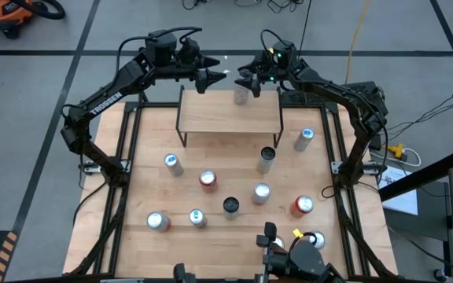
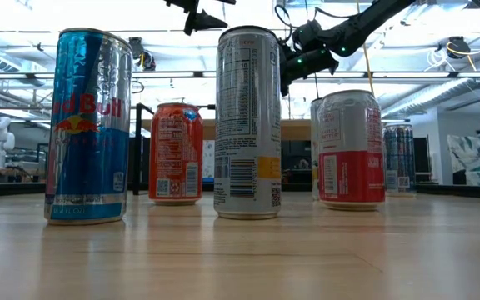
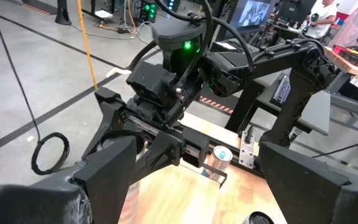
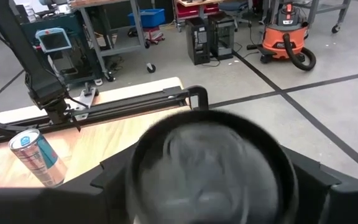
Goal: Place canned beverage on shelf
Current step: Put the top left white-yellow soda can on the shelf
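Note:
The shelf (image 1: 226, 118), a light wood top on thin black legs, stands at the table's far middle. A silver can (image 1: 241, 95) stands upright by its base near the shelf's far edge, right of centre. My right gripper (image 1: 249, 82) is right at this can. The can's blurred top (image 4: 210, 162) fills the right wrist view. Whether the gripper touches the can, I cannot tell. My left gripper (image 1: 213, 79) hovers open over the shelf's far left part with nothing between its fingers, pointing toward the right gripper (image 3: 166, 124).
Several cans stand on the tabletop nearer than the shelf, among them a silver one (image 1: 173, 163), a red one (image 1: 208, 180), a dark-topped one (image 1: 267, 157) and a blue one (image 2: 87, 125). Camera gear (image 1: 297, 259) sits at the near edge. The shelf top left of the can is bare.

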Motion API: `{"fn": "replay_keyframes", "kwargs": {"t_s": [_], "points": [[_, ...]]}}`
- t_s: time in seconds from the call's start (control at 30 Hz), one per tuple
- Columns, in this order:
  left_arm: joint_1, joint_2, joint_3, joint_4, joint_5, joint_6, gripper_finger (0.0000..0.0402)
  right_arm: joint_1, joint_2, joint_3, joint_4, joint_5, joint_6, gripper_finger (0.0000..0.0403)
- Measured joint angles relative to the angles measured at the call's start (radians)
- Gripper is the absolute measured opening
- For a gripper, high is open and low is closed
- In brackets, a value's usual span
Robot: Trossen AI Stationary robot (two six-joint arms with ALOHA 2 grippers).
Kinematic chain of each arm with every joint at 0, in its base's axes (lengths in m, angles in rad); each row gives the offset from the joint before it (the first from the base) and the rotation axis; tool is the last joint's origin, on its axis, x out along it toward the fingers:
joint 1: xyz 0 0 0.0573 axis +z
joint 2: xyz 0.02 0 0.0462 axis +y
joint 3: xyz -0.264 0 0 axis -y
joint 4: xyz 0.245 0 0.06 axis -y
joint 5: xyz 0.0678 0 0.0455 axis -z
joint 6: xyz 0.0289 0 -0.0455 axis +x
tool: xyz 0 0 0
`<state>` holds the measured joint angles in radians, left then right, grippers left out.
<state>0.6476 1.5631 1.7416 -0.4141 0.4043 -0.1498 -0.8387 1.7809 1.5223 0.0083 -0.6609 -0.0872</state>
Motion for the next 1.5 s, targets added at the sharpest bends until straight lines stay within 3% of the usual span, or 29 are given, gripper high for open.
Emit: {"fn": "replay_keyframes", "kwargs": {"t_s": [0.57,1.03,1.5], "points": [[0.000,0.000,0.000,-0.049,0.007,0.000,0.0341,0.000,0.000,0.000,0.002,0.001,0.022,0.0286],[0.000,0.000,0.000,-0.049,0.007,0.000,0.0341,0.002,0.000,0.065,0.000,0.004,0.073,0.0317],[0.000,0.000,0.000,-0.051,0.007,0.003,0.0341,0.016,-0.037,0.145,-0.282,0.041,-0.015,0.0318]]}}
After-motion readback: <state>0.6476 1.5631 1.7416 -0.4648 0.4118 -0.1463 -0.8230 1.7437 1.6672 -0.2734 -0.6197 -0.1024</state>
